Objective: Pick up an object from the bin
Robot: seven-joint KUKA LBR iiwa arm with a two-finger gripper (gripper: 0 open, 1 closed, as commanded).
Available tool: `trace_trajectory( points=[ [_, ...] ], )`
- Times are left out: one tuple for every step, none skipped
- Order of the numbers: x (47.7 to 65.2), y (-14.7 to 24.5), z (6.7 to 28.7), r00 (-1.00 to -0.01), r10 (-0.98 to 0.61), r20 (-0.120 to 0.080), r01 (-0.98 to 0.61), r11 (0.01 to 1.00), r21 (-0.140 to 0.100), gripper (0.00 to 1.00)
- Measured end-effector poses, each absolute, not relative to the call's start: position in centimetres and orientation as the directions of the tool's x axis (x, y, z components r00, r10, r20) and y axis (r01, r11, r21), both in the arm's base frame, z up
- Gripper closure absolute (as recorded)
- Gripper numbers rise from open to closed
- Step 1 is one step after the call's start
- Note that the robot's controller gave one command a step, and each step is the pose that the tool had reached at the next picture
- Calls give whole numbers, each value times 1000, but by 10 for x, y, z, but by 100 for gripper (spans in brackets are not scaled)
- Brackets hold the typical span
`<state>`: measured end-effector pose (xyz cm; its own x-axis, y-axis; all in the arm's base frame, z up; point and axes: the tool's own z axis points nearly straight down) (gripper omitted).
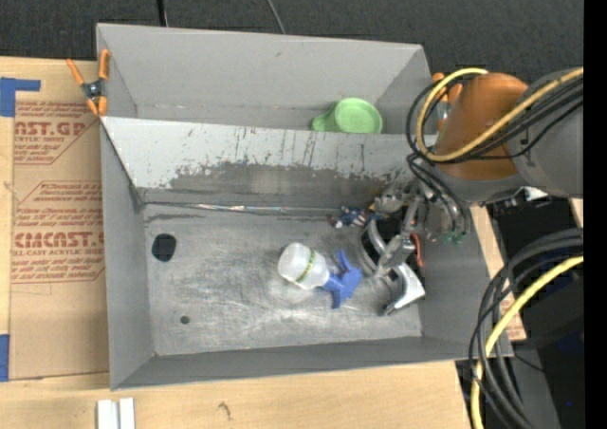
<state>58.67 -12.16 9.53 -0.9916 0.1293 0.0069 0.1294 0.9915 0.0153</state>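
Note:
My gripper [389, 270] hangs low over the right end of the bin floor, open, with nothing between its fingers. Just to its left lies a small blue plastic piece [342, 283], close to the lower fingertip [404, 291] but apart from it. Touching that piece on its left is a white translucent cup [302, 266] with a green ring, lying on its side. A small blue and dark bit [347, 218] sits at the foot of the sloped divider, left of the wrist.
A light green cup sits behind the sloped divider. A small dark round hole is at the far left of the floor. The arm and its yellow cables crowd the bin's right rim.

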Motion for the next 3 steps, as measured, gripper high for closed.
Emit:
trace_trajectory(
  points=[
    [586, -118, 94, -984, 179, -3, 179, 984, 17, 0],
    [588, -116, 92, -977, 215, -3, 215, 976, 20, 0],
    [588, -115, 91, -977, 212, -5, 212, 977, 19, 0]
  ],
)
